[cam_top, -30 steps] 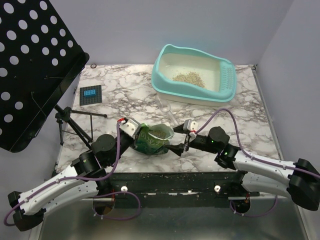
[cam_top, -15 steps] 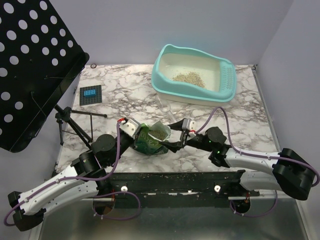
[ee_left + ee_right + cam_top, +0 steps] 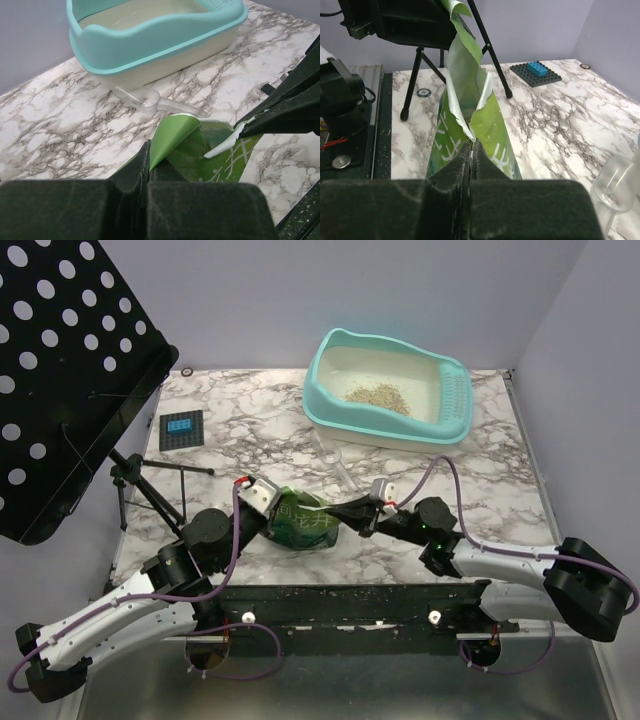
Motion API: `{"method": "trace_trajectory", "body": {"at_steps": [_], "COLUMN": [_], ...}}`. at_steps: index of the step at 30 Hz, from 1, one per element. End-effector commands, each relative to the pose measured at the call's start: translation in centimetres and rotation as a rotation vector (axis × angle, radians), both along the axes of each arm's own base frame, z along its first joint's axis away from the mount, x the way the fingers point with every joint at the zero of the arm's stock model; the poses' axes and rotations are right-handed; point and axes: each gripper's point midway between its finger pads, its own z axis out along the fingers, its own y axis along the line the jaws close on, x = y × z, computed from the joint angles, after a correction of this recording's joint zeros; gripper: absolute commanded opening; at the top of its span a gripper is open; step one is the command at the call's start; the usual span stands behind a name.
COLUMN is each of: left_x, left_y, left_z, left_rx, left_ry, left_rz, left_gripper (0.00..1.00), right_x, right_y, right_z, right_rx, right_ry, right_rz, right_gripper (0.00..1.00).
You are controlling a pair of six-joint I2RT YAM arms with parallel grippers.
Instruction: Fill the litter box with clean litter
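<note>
The turquoise litter box stands at the back right of the marble table, and its rim also fills the top of the left wrist view. A small pile of beige clean litter lies inside it. A crinkly green bag stands near the front, between the two arms. My left gripper is shut on the bag's left edge. My right gripper is shut on the torn right edge. The bag's mouth is pulled nearly flat, hiding its contents.
A clear plastic scoop lies between the bag and the litter box. A black perforated stand on a tripod occupies the left side. A black plate with a blue brick lies behind the tripod.
My right gripper moved left to the bag's right edge and shut on it. The bag's mouth, open with litter showing before, is now drawn narrow. The left gripper kept its grip.
</note>
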Motion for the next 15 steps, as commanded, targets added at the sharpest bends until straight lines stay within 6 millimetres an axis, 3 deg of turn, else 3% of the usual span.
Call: {"method": "trace_trajectory", "body": {"at_steps": [1, 6, 8, 15], "left_x": [0.1, -1.6, -2.4, -4.7], "left_y": [0.2, -2.1, -3.1, -6.8], "left_z": [2.2, 4.4, 4.8, 4.5], "left_rx": [-0.076, -0.159, -0.160, -0.143], "left_ry": [-0.052, -0.094, -0.095, -0.058], "left_rz": [0.006, -0.149, -0.221, -0.442], "left_gripper": [0.00, 0.00, 0.21, 0.62], "right_x": [0.5, 1.7, 2.3, 3.2], "right_y": [-1.7, -3.9, -5.2, -8.9], "right_z": [1.1, 0.7, 1.2, 2.4], "right_rx": [0.048, 0.077, 0.114, 0.113], "right_ry": [-0.031, 0.041, 0.073, 0.179], "right_rz": [-0.070, -0.144, -0.174, -0.197], "right_gripper": [0.00, 0.00, 0.00, 0.00]}}
